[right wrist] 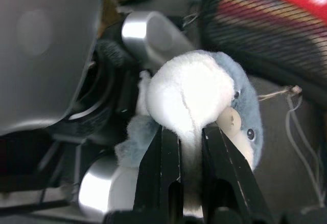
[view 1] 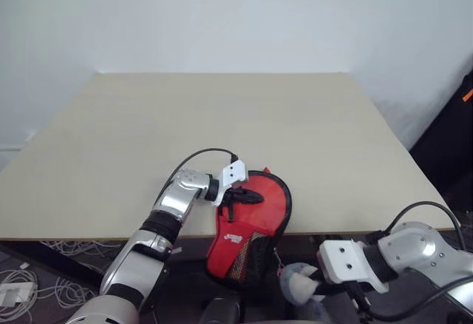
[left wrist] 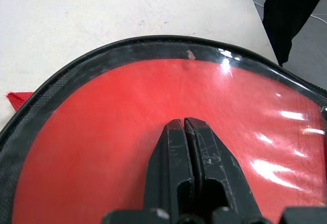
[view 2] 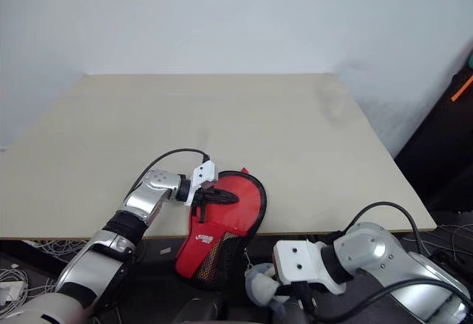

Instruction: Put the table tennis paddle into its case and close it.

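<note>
Your left claw point(view 1: 244, 195) was pressed together, tips resting on the case point(view 1: 247, 231), which hung half off the bench point(view 1: 236, 124) edge beneath it; your right claw point(right wrist: 191, 132) pinched a plush toy point(right wrist: 196, 93) beside the case's mesh end; steady the case first.

We see case point(view 1: 251, 220): glossy red face, matt black woven rim, dark mesh panel lower down. Table point(view 1: 222, 117): matt pale wood-look top. Plush toy point(right wrist: 199, 96): soft fuzzy white-and-blue cloth.
</note>
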Controlling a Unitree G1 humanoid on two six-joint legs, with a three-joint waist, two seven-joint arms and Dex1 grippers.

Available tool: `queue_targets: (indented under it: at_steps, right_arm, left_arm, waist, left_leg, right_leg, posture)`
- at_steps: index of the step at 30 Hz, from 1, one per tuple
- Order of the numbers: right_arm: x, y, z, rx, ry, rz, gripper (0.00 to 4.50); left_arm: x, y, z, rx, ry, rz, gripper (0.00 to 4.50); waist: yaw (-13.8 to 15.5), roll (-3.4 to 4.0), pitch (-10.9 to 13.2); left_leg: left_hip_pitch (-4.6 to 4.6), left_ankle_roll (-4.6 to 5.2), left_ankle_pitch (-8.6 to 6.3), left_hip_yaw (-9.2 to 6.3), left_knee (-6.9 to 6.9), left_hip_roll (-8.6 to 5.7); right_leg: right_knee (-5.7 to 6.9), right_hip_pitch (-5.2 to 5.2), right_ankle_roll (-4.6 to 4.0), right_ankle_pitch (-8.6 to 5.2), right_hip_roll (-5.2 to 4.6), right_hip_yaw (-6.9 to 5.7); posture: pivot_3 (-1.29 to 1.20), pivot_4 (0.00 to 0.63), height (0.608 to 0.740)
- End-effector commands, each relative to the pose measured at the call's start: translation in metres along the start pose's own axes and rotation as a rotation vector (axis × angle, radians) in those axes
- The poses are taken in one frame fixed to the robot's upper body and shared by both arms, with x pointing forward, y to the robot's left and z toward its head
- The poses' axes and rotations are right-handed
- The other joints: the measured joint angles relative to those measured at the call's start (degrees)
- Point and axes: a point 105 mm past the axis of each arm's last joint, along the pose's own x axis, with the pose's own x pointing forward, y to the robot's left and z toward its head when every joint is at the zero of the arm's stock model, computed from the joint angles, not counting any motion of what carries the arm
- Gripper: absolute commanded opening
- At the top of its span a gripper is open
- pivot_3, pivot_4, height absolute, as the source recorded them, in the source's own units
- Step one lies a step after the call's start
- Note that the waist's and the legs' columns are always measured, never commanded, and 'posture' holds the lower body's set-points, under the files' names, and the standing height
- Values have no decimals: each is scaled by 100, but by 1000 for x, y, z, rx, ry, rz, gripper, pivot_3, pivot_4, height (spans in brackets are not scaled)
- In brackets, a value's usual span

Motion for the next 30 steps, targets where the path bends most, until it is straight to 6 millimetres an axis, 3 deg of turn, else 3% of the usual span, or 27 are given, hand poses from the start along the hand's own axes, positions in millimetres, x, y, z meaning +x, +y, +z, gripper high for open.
queue_targets:
  at_steps: [1, 6, 14, 15, 21, 24, 25, 26, 30]
  right_arm:
    - [3, 29, 14, -52, -40, 128, 39]
    - [8, 44, 19, -55, -64, 167, 39]
    - [16, 36, 21, -85, -85, 107, 39]
    - [14, 34, 19, -78, -75, 99, 745]
    - [-12, 25, 23, -43, -83, 96, 2785]
    - [-25, 14, 28, -25, -115, 76, 3901]
    - [-35, 0, 31, 9, -157, 26, 4273]
    - [-45, -14, 35, 45, -210, -27, 4499]
    - [-69, -65, 38, 161, -350, -232, 4500]
  left_arm:
    - [9, -8, -17, -33, 77, -38, 0]
    - [9, -7, -16, -34, 76, -38, 0]
    - [11, -4, -16, -45, 78, -16, 0]
    - [12, -3, -15, -49, 73, -11, 0]
    - [10, 4, -7, -73, 33, 20, 0]
    - [5, 6, -4, -77, 13, 38, 605]
    - [-3, 7, 2, -86, -9, 42, 917]
    - [-11, 8, 8, -91, -35, 57, 1210]
    - [-54, 12, 14, -108, -72, 175, 2667]
  waist:
    - [3, 0, 0]
    - [0, 2, -3]
    - [4, 1, -4]
    - [5, 1, -4]
    - [-5, -1, -3]
    - [-14, -4, -3]
    - [-23, -8, -1]
    - [-48, -11, 1]
    - [-131, -24, 12]
  left_leg:
    - [-1, 2, -4, -1, 5, 2]
    - [1, -4, -35, 0, 32, 8]
    - [-8, 19, -61, 3, 64, 14]
    - [-8, 19, -61, 3, 64, 14]
    - [-7, 18, -61, 5, 64, 14]
    - [-6, 18, -61, 11, 64, 15]
    - [-6, 17, -62, 12, 64, 15]
    - [-6, 16, -62, 13, 64, 17]
    - [-8, 20, -60, 27, 61, 42]
  right_leg:
    - [-2, 3, 3, -2, -2, 0]
    - [-34, 23, 17, 4, -7, -5]
    - [-62, 30, 32, 12, -20, -9]
    - [-62, 30, 34, 13, -21, -9]
    - [-61, 32, 36, 15, -19, -10]
    - [-61, 33, 40, 18, -16, -14]
    - [-61, 34, 41, 18, -16, -19]
    - [-61, 32, 41, 19, -14, -20]
    - [-59, 9, 33, 42, -9, -29]
  posture:
    - [0, 0, 739]
    - [0, 0, 739]
    - [0, 0, 739]
    - [0, 0, 739]
    - [0, 0, 739]
    - [0, 0, 739]
    - [0, 0, 739]
    - [0, 0, 739]
    - [0, 0, 739]
